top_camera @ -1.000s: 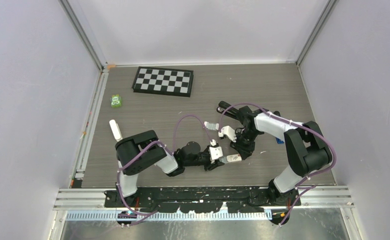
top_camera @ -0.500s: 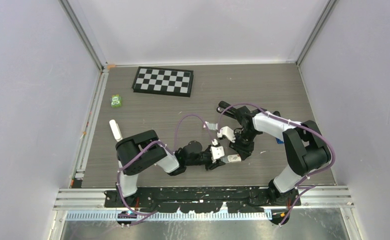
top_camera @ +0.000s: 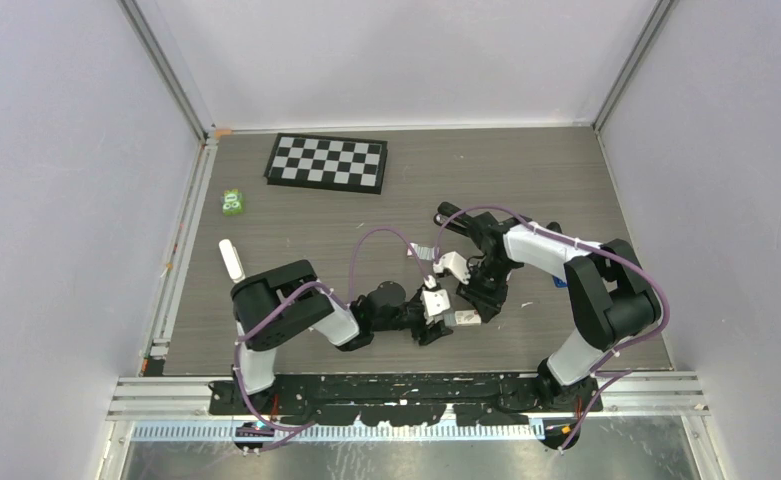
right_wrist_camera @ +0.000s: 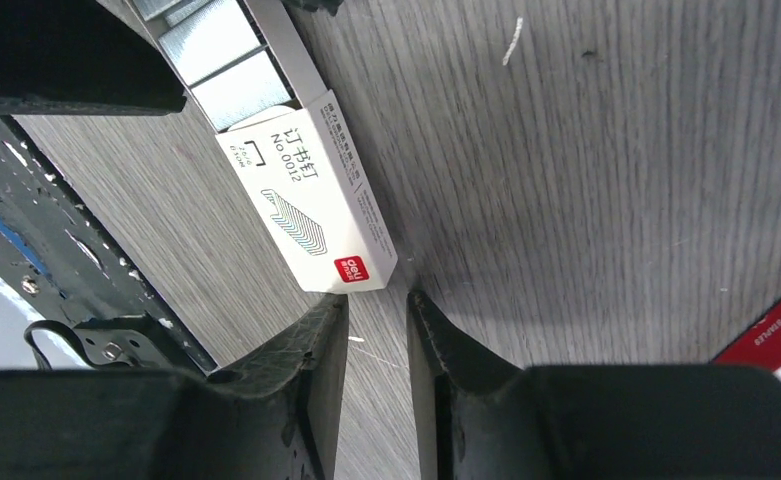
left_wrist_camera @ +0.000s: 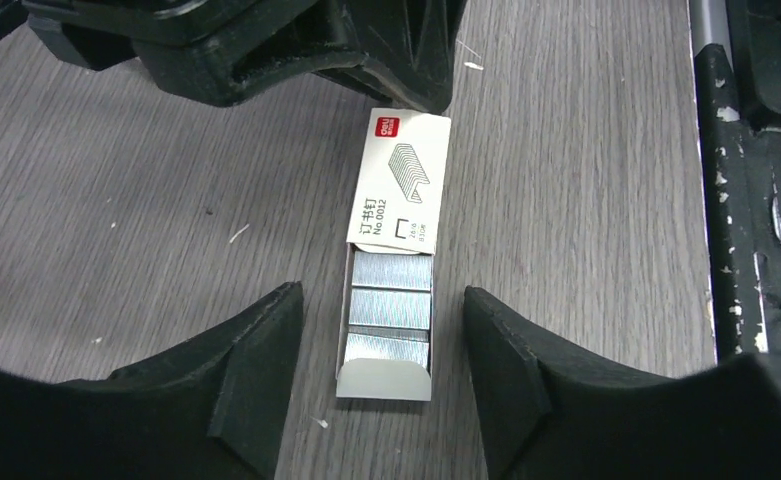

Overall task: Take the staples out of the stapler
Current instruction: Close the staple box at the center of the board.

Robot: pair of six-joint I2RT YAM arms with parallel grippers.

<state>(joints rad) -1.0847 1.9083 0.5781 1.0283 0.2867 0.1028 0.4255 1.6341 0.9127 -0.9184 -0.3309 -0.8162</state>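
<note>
Looking down from the top camera, I see the staple box [top_camera: 464, 318] lying on the table [top_camera: 316, 230] between the left gripper [top_camera: 438, 320] and the right gripper [top_camera: 484, 308]. At the left wrist, the released fingers [left_wrist_camera: 256, 370] straddle the box's pulled-out tray of staples [left_wrist_camera: 391, 305] without touching it. At the right wrist, the fingers [right_wrist_camera: 316, 350] stand slightly parted and empty, just beside the box's closed end.
</note>
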